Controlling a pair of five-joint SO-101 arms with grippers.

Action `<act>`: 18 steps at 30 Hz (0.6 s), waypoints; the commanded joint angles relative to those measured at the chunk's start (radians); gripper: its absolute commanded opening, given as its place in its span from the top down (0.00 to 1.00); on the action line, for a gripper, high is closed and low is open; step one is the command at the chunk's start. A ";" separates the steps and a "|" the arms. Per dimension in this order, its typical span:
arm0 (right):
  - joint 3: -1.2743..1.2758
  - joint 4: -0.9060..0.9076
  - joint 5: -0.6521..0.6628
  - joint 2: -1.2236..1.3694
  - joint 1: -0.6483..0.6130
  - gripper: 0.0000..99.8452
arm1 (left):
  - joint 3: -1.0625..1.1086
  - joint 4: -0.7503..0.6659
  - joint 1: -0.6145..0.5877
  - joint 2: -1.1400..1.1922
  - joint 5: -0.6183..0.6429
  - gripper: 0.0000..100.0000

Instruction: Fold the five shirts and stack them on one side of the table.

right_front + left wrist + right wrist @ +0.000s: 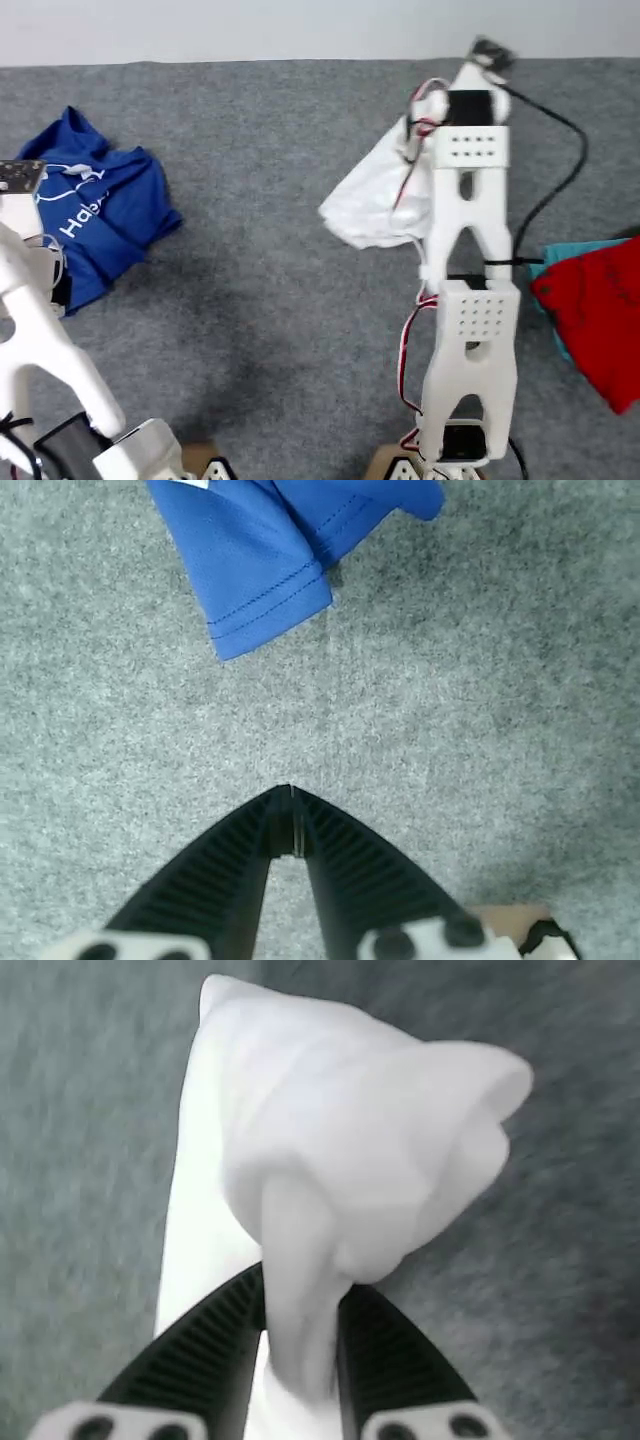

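Item 1, white shirt (350,1160): far-centre of table, bunched into a soft twisted lump and held by the right gripper (300,1330). The jaws, ridged black plastic, pinch one gathered fold of cloth between them. Cannot tell whether the lower edge rests on the surface. Judgement: it is gripped by a single bunch so the garment can be pulled out and spread flat before folding; fold not yet begun. Fabric is thin, smooth and limp, w/ no stiffness. It will sag and slide, and w/ only one fold in the grip it may slip.

Item 2, blue shirt (95,215): left side of table, a crumpled heap w/ white print, unfolded. The stitched hem lies flat on the surface in the left wrist view. The left gripper (290,825) hangs over bare cover near that hem but apart from it. Its jaws are pressed together at the tips w/ nothing between. Judgement: this arm is idle.

Items 3–4: red shirt (600,310) at the right edge, lying on top of a teal shirt (560,252). Both look flattened. Judgement: prob. the start of the stack.

Table (260,300): grey felt-like cover, matte and fuzzy, so approx. good friction for dragging cloth.
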 commanded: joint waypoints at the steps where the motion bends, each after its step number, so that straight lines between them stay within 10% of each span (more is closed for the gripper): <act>1: -0.084 0.042 0.015 -0.013 0.084 0.99 | -0.035 0.006 0.002 -0.035 -0.025 1.00; 18: 0.367 0.041 0.087 -0.496 0.338 0.99 | -0.035 0.002 0.008 -0.034 -0.025 1.00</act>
